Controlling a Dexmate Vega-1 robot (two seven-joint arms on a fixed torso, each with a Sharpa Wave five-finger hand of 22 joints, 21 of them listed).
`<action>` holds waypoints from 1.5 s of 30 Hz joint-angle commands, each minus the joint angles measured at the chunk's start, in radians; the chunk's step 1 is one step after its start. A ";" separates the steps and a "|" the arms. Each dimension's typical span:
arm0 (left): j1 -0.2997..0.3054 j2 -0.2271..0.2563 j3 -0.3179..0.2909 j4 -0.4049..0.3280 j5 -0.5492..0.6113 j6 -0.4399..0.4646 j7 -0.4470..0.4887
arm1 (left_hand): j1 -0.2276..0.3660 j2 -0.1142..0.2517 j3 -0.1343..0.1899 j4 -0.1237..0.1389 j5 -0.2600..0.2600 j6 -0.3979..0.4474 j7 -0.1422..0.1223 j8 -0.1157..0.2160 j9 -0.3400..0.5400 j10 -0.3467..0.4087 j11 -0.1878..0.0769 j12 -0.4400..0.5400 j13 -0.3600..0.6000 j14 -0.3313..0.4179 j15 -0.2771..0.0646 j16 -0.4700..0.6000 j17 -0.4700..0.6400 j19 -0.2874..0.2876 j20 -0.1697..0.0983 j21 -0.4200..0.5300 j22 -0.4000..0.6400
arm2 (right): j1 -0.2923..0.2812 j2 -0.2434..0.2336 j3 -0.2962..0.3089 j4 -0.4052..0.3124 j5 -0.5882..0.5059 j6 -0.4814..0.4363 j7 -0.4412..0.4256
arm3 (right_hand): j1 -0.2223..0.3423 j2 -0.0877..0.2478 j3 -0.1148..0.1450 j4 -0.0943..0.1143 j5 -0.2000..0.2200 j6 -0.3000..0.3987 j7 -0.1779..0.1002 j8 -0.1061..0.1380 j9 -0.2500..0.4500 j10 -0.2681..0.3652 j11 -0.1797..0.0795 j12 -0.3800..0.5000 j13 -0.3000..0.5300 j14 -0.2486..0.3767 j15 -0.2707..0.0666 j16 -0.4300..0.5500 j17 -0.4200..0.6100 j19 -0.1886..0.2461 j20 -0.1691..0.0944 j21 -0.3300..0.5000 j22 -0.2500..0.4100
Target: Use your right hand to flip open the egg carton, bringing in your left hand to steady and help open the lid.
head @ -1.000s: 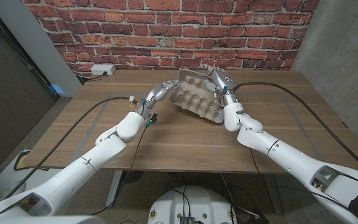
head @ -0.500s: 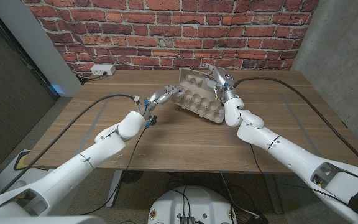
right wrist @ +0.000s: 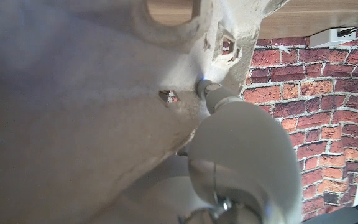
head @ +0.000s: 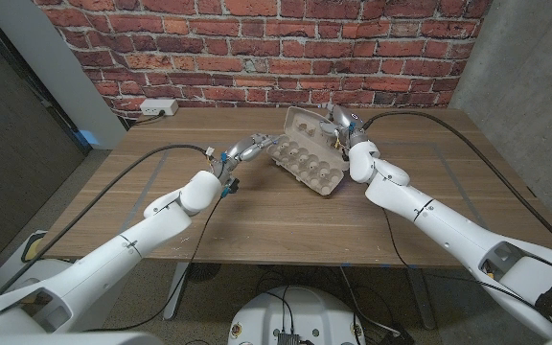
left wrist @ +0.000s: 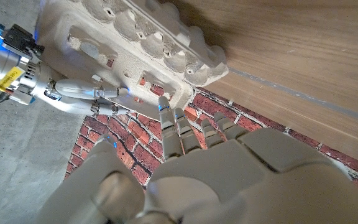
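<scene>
Wooden bench point(head: 286, 206) before brick wall point(head: 257, 48); egg carton point(head: 305, 158) open, right robot hand point(head: 345, 129) gripping lid, left robot hand point(head: 247, 149) fingers spread touching carton's end.

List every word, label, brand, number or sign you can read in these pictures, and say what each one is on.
None can be read.
Egg carton: plain pulp, no print visible in the head view or either wrist view.
Yellow label on the right hand's wrist, seen in the left wrist view: it bears marks, too small and blurred to read.
White power strip at the table's back edge: no legible marking.
</scene>
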 commanded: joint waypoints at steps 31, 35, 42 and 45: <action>-0.146 0.055 0.152 -0.020 0.210 0.154 -0.224 | -0.031 0.008 -0.021 0.021 0.010 -0.041 0.007 -0.006 0.001 -0.034 0.003 -0.034 0.002 0.065 -0.094 -0.010 0.003 0.034 -0.023 -0.001 0.003 | 0.044 0.001 0.042 -0.020 0.310 -0.166 0.080 | -0.023 -0.021 -0.008 -0.030 0.034 0.024 0.018 -0.005 0.000 0.132 -0.086 0.011 -0.037 0.039 -0.172 0.001 0.004 0.019 0.019 0.014 0.006; -0.132 0.068 0.133 -0.035 0.209 0.142 -0.202 | -0.032 0.007 -0.022 0.022 0.010 -0.041 0.006 -0.006 0.001 -0.032 0.002 -0.035 0.002 0.062 -0.091 -0.012 0.003 0.034 -0.022 -0.002 0.003 | 0.061 0.005 0.039 -0.003 0.351 -0.199 0.109 | -0.020 -0.027 -0.018 -0.040 0.033 0.039 0.012 -0.001 0.000 0.137 -0.088 0.008 -0.045 0.042 -0.173 0.006 0.010 0.019 0.019 0.015 0.007; -0.106 0.097 0.095 -0.058 0.199 0.135 -0.177 | -0.034 0.007 -0.024 0.023 0.010 -0.040 0.004 -0.005 0.001 -0.030 0.003 -0.036 0.002 0.060 -0.090 -0.015 0.004 0.033 -0.022 -0.003 0.003 | 0.085 0.007 0.026 0.018 0.406 -0.237 0.142 | -0.019 -0.044 -0.049 -0.057 0.017 0.075 -0.010 0.009 0.001 0.143 -0.098 -0.012 -0.071 0.032 -0.170 0.010 0.017 0.020 0.004 0.018 0.008; -0.094 0.110 0.082 -0.064 0.194 0.127 -0.169 | -0.035 0.006 -0.025 0.023 0.010 -0.040 0.005 -0.005 0.001 -0.031 0.001 -0.037 0.002 0.060 -0.090 -0.015 0.004 0.033 -0.022 -0.003 0.003 | 0.090 0.009 0.020 0.022 0.424 -0.249 0.145 | -0.022 -0.038 -0.057 -0.055 0.009 0.117 -0.022 0.023 0.002 0.141 -0.102 -0.030 -0.087 0.027 -0.166 0.010 0.016 0.018 -0.002 0.018 0.009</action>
